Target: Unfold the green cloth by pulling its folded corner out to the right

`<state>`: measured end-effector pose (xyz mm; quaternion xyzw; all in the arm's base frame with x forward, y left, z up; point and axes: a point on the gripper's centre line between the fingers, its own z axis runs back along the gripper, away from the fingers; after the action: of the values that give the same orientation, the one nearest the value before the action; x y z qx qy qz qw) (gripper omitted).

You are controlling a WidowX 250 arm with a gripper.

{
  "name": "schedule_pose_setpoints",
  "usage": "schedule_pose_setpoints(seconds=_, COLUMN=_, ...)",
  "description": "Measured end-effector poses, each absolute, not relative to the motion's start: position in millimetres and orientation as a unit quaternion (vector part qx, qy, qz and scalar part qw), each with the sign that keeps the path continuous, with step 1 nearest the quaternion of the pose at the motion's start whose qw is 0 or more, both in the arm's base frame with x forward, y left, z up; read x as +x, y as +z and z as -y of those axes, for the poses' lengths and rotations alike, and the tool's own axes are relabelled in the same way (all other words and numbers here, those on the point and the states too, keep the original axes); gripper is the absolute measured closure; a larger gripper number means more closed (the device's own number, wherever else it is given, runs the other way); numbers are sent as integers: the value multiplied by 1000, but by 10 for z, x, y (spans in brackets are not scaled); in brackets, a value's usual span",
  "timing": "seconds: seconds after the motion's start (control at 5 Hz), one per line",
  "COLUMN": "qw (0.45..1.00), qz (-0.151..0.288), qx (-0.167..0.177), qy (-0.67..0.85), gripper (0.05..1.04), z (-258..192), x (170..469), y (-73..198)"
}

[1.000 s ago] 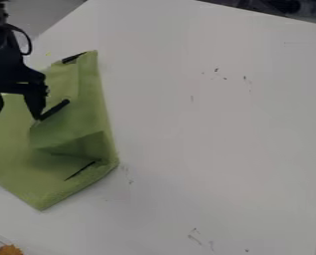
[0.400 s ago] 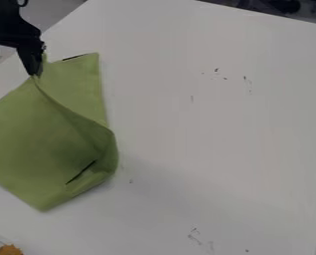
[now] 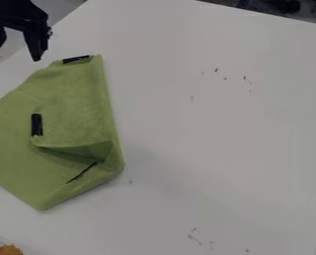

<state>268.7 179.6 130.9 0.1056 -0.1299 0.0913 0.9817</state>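
The black gripper (image 3: 16,54) hangs at the upper left, its two fingers spread apart with nothing between them. Just below and to the right of it lies a green cloth (image 3: 74,94) on the white table, apart from the fingertips. One part of the cloth is folded over, with a raised fold above its lower right part. Black marks show on it: a strip (image 3: 76,59) at the top corner, a short bar (image 3: 37,124) on the folded flap, and a thin dark line near the lower right.
The white table (image 3: 213,129) has small dark scuffs. An orange object (image 3: 10,250) sits at the lower left corner. Dark items (image 3: 280,7) are beyond the table's top edge.
The gripper moved up, drawing a cloth corner up with it, then let it go. The corner has dropped back onto the cloth, and the gripper is now higher than at first.
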Motion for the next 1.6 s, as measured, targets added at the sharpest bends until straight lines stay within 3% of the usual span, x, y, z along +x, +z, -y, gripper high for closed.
schedule_pose_setpoints(seconds=0.4, qw=990, qz=84, qx=79, qy=80, gripper=83, z=-1751, x=2794, y=1055)
schedule_pose_setpoints(seconds=0.8, qw=990, qz=53, qx=38, qy=127, gripper=83, z=-1709, x=2642, y=392)
schedule_pose_setpoints(seconds=1.0, qw=986, qz=80, qx=31, qy=146, gripper=83, z=-1747, x=2627, y=179)
schedule_pose_setpoints(seconds=1.6, qw=978, qz=103, qx=47, qy=173, gripper=118, z=-1910, x=2590, y=135)
